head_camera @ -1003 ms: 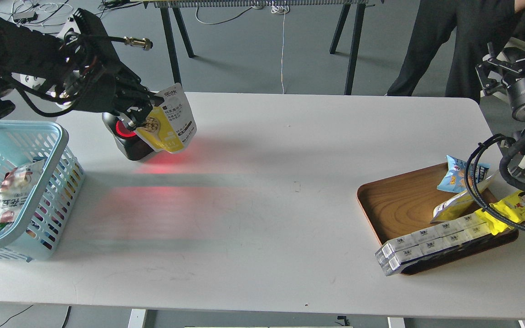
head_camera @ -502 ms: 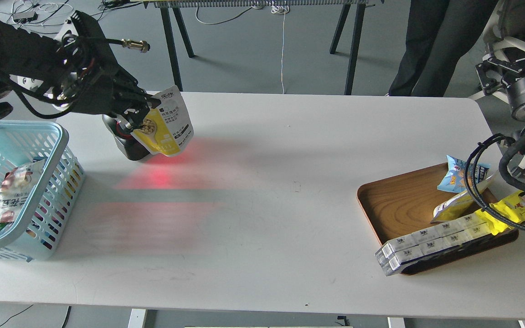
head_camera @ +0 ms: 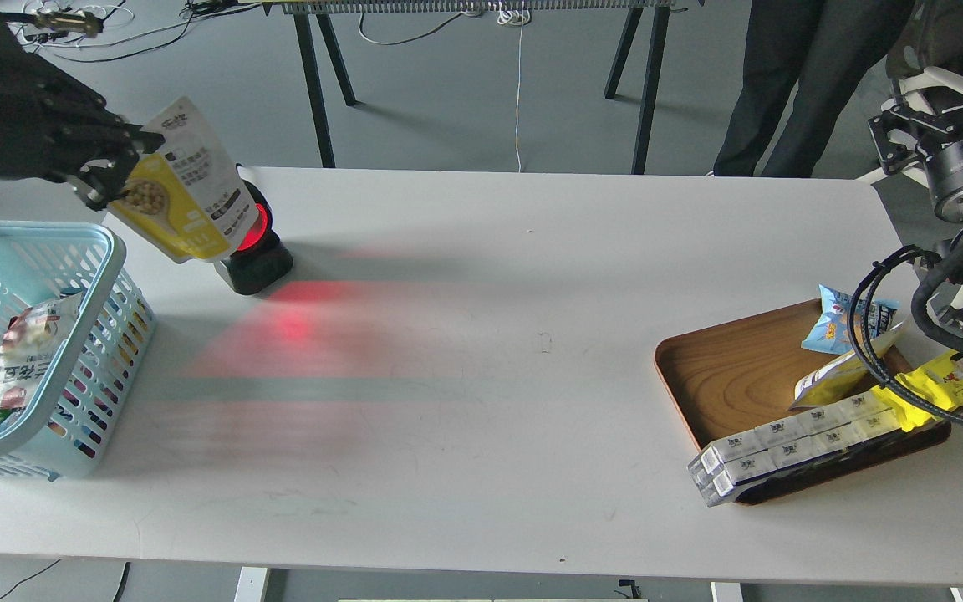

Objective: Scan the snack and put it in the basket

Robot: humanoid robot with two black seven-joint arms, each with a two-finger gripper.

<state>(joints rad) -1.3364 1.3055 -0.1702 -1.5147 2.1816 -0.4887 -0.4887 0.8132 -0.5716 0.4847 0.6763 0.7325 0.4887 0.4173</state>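
Now, head view, with the scanner (head_camera: 254,251) as your landmark:
Left gripper (head_camera: 109,171): up and left of the scanner; your jaws are clamped on the snack.
Snack (head_camera: 185,194): held tilted in the air, its lower corner overlapping the scanner's left side, above the counter (head_camera: 481,401).
Basket (head_camera: 26,343): left of and below the scanner, on the counter's left edge, with a packet (head_camera: 26,351) inside.
Right gripper: you can see it; it shows up and far right of the scanner.
Tray (head_camera: 741,376): far right, holding packets.
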